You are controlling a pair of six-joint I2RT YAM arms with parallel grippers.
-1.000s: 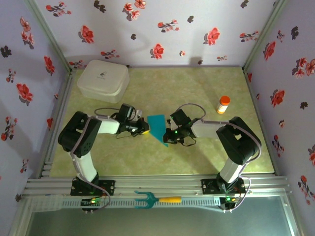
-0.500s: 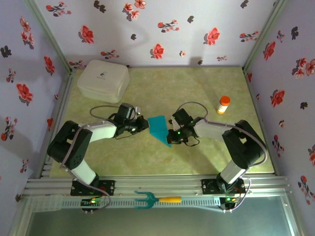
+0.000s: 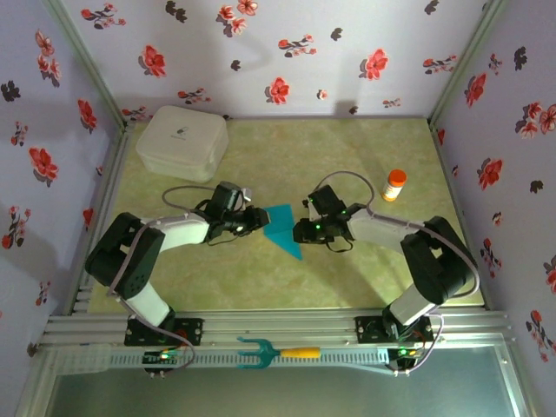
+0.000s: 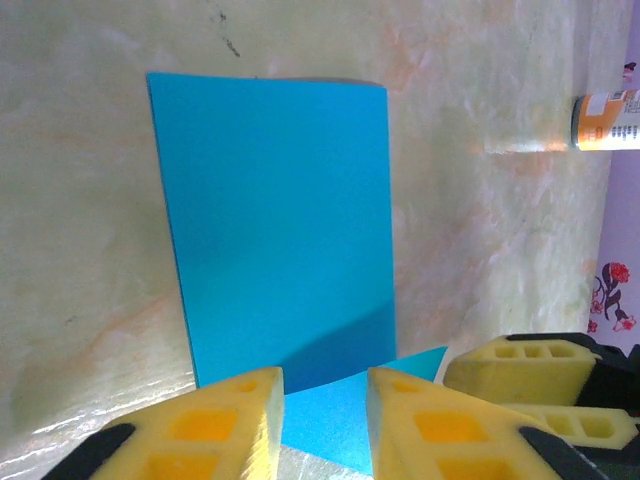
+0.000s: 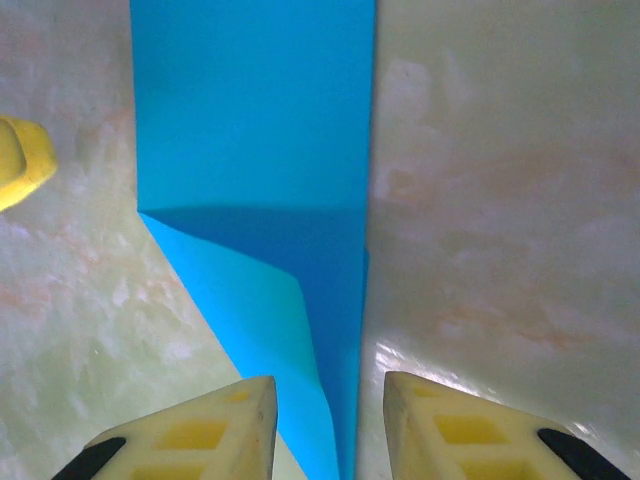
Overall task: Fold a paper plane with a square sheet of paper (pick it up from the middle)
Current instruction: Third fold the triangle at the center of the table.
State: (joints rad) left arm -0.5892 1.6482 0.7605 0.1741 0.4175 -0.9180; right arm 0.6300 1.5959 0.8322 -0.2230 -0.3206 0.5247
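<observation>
Two arms reach inward, wrists low, grippers nose to nose.
The left gripper (image 3: 258,219) and right gripper (image 3: 298,231) face each other, near but apart, with the elbows bent outward. The yellow jaws of each stand slightly parted.

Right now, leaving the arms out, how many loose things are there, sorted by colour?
Teal: 2, the folded paper and the fork-shaped tool with its yellow handle
White: 1, the lidded box
Orange: 1, the small bottle
Total: 4
</observation>
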